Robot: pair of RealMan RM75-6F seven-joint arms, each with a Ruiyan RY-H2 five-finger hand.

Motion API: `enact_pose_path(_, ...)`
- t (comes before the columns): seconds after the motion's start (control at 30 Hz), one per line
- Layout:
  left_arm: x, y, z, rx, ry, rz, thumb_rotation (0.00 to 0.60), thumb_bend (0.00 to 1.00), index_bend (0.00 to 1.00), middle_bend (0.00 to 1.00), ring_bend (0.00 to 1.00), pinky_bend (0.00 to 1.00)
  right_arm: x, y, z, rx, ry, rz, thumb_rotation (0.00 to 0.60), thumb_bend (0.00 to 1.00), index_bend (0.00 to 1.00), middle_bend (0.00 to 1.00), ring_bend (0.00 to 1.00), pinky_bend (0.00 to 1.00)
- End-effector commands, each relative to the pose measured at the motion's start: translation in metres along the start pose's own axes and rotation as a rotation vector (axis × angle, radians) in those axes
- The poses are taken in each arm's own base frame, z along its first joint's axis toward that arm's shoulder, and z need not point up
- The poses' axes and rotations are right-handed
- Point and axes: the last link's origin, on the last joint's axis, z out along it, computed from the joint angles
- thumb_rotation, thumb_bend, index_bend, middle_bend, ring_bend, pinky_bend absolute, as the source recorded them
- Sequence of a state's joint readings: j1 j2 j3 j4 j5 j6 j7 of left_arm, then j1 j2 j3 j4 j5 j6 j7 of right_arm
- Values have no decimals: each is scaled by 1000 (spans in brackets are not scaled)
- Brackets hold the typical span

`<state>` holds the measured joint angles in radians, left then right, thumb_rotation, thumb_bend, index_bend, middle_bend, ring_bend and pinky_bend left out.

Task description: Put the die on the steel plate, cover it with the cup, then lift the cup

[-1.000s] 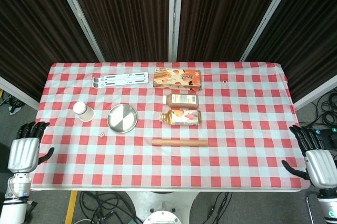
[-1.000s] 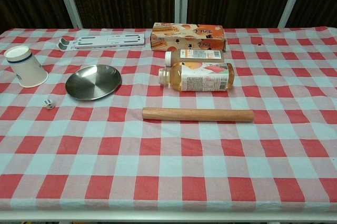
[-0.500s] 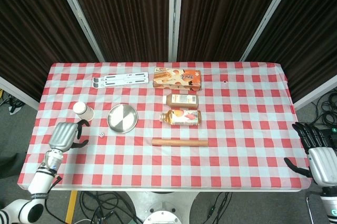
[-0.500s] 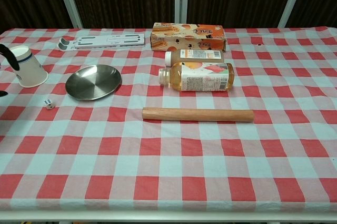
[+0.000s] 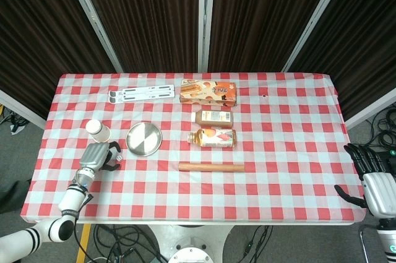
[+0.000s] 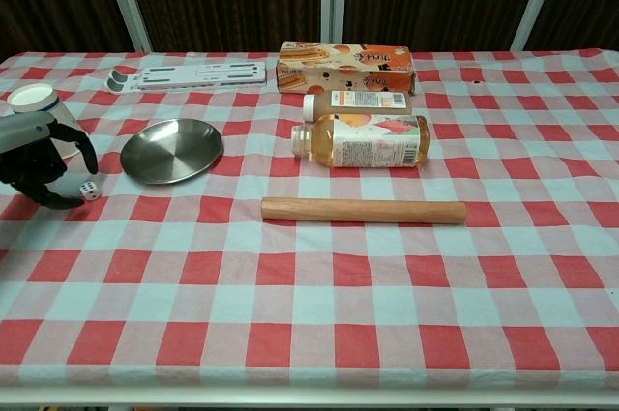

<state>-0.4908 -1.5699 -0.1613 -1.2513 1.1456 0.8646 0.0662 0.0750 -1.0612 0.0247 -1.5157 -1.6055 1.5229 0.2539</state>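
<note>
Dark ribbed curtains back the head view, where the red-and-white checked bench carries the round steel plate with the white paper cup to its left, and the left robot hand hovers, fingers apart and holding nothing, over the small white die just below the cup, while the right robot hand hangs spread and empty off the bench's right edge. From the chest view the die lies on the cloth between curled dark fingertips, near the plate but apart from it, so I judge the pinch should close squarely on 2 opposite faces without nudging the cup behind.
</note>
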Motion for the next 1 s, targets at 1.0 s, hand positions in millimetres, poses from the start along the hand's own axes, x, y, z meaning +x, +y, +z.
enact_pose_path(1.0,15,25,7,-87,29,-30,600,411,600,932,903,905,-1,5,-4,-13,-3,7,600,122,0,72,0,0)
